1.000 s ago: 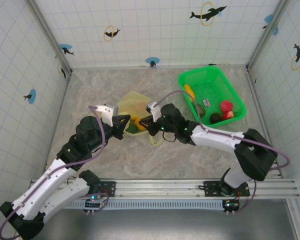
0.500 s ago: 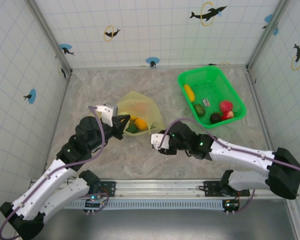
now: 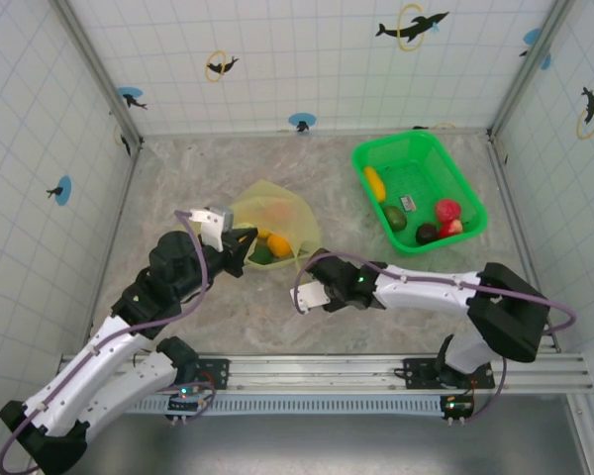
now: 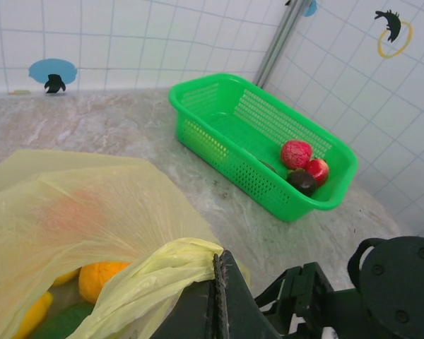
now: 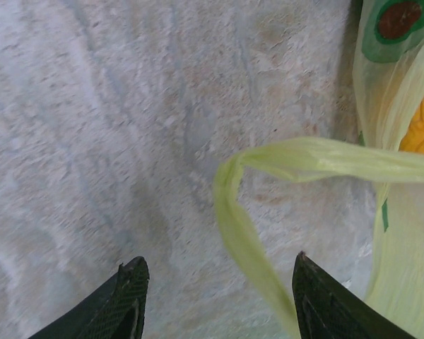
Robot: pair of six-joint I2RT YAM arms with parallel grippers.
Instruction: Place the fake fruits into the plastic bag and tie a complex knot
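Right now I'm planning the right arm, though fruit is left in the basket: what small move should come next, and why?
Probably close the right fingers on the bag's loose handle. They are open and empty above the table, the loose handle is between them, and the left fingers are shut on the bag, holding its rim up.

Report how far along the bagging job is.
Done: some fake fruits lie in the plastic bag. In hand: left gripper pinches the bag's rim; right gripper is open by a loose handle. Left: fruits in the green tray; no knot.
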